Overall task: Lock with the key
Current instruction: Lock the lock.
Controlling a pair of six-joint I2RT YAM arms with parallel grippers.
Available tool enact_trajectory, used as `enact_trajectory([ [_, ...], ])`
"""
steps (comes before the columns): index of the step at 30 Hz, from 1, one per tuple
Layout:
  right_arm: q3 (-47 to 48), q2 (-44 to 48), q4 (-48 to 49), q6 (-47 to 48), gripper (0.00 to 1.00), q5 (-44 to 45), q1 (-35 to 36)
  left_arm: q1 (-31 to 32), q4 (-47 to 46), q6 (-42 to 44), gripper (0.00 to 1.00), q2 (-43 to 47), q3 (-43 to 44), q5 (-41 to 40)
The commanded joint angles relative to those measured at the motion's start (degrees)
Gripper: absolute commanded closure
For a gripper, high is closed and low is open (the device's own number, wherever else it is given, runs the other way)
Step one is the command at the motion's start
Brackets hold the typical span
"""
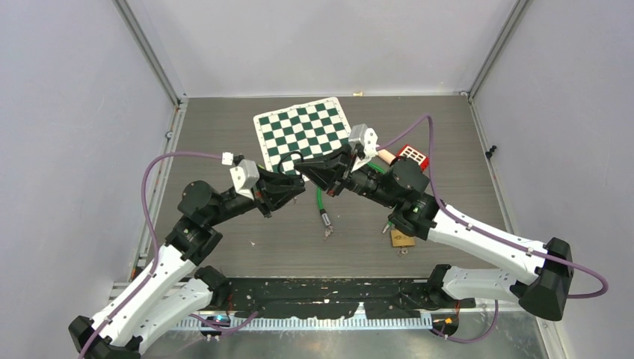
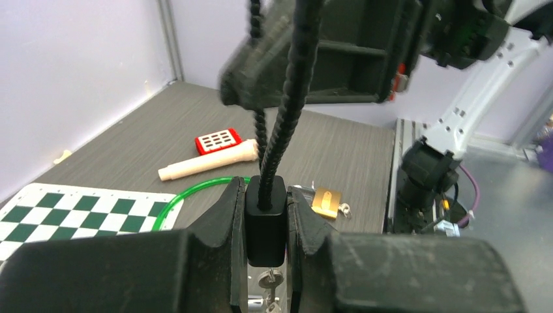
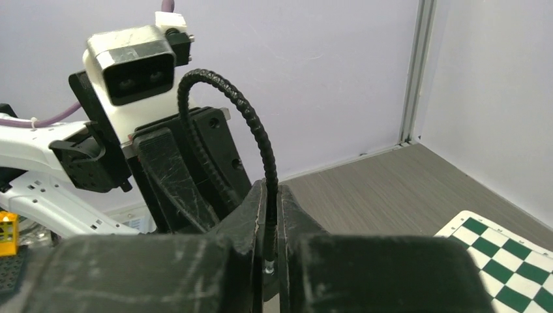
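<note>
My left gripper (image 1: 294, 185) is shut on the black lock body (image 2: 266, 222) of a cable lock, held above the table. A small key (image 2: 270, 279) hangs under the body. The black ribbed cable (image 2: 287, 117) rises from the body and arcs over to my right gripper (image 1: 320, 174), which is shut on the cable's free end (image 3: 270, 215). The metal tip (image 3: 268, 266) shows between the right gripper's fingers. The two grippers face each other, almost touching, just in front of the chessboard mat (image 1: 303, 131).
A green cable (image 1: 320, 198) with keys (image 1: 327, 233) lies on the table under the grippers. A brass padlock (image 1: 401, 238) lies by the right arm. A wooden dowel (image 2: 209, 160) and a red block (image 2: 218, 139) lie at the back right.
</note>
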State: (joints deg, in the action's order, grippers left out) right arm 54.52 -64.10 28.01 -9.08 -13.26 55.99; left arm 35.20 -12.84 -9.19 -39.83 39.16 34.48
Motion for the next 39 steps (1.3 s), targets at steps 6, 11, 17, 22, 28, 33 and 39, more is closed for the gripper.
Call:
enact_trajectory([
  [6, -1.6, -1.1, -4.5, 3.4, 0.95, -1.4, 2.4, 0.1, -6.8, -3.6, 1.0, 1.0, 2.9, -10.1],
  [11, -2.0, -2.4, -7.0, 0.8, 0.95, 2.8, 2.4, 0.1, -9.2, -2.2, 1.0, 1.8, 1.2, -8.4],
  [17, -1.2, -4.8, -11.0, -2.4, 0.95, 3.2, 2.4, 0.1, -11.3, 1.2, 1.0, 3.1, -0.4, -2.9],
  [22, -2.2, -5.0, -12.5, -2.8, 0.95, 2.6, 2.4, 0.1, -12.7, 2.1, 1.0, 3.8, -1.3, -3.5],
  [28, -6.5, -3.0, -8.6, -1.5, 0.95, 0.8, 2.5, 0.1, -15.4, -0.3, 1.0, 4.2, -2.1, -8.4],
  [33, -7.3, -3.4, -6.5, -0.2, 0.95, -1.8, 3.4, 0.1, -16.1, -1.3, 1.0, 4.4, -2.1, -11.1],
  [39, -6.8, -4.4, -8.1, 1.3, 0.95, 0.4, 4.7, 0.1, -15.5, -1.3, 1.0, 4.2, -1.6, -11.4],
])
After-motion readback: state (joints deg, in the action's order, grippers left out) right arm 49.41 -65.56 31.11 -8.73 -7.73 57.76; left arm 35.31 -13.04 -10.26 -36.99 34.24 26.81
